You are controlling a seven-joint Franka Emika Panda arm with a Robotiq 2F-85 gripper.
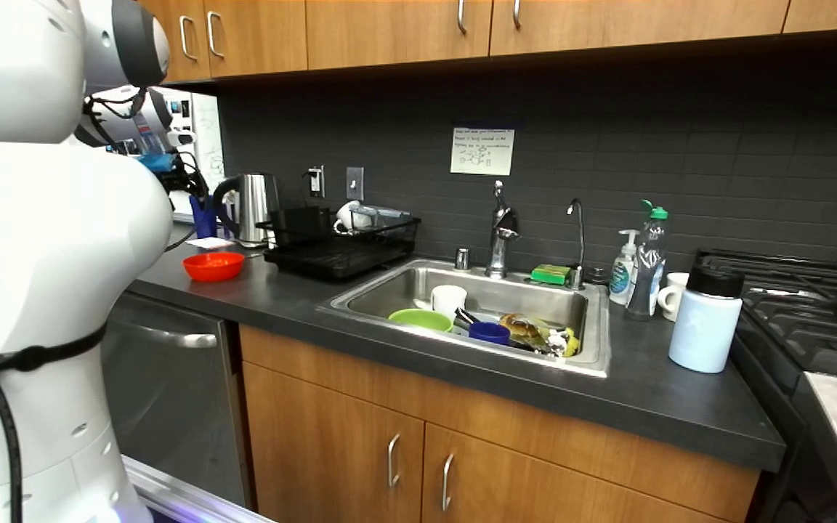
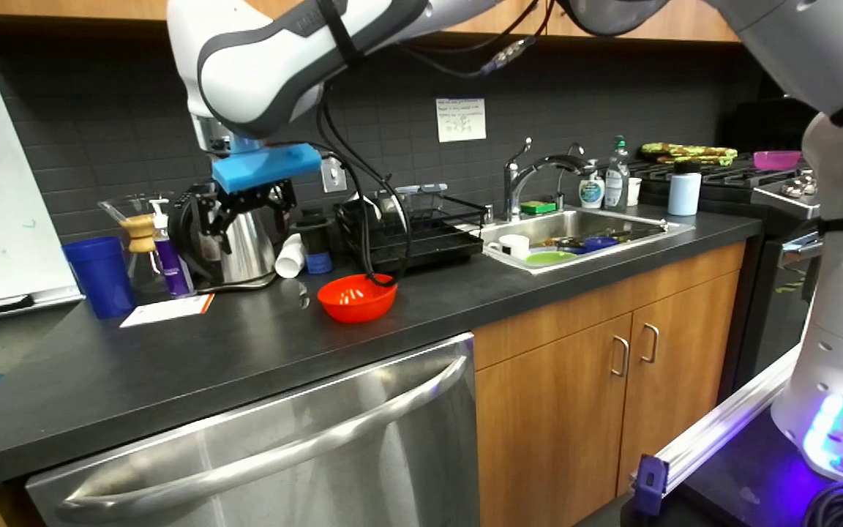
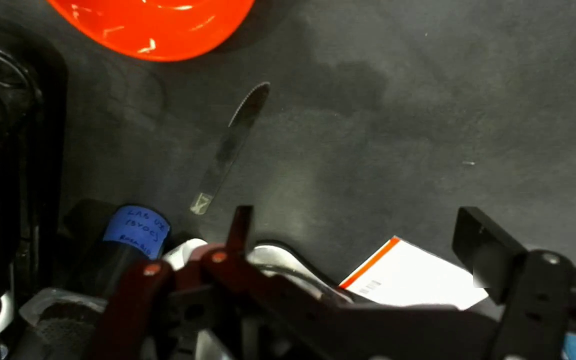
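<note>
My gripper (image 3: 355, 220) stands open above the counter, its dark fingers (image 3: 488, 250) wide apart with nothing between them. In an exterior view the gripper (image 2: 253, 223) hangs in front of the steel kettle (image 2: 248, 249), under a light-blue block (image 2: 266, 167) on the wrist. A knife with a serrated tip (image 3: 230, 145) lies flat on the counter in the wrist view. Beyond it is a shiny red bowl (image 3: 153, 30), also seen in both exterior views, upright on the counter (image 1: 213, 266). A white card with an orange edge (image 3: 413, 275) lies below the fingers, partly covered by them.
A black dish rack (image 2: 407, 241) stands beside the bowl. The sink (image 1: 418, 280) holds cups, a green bowl and other items. A blue cup (image 2: 103, 278), a purple bottle (image 2: 173, 260) and a dark jar with blue tape (image 3: 138, 230) stand near the kettle.
</note>
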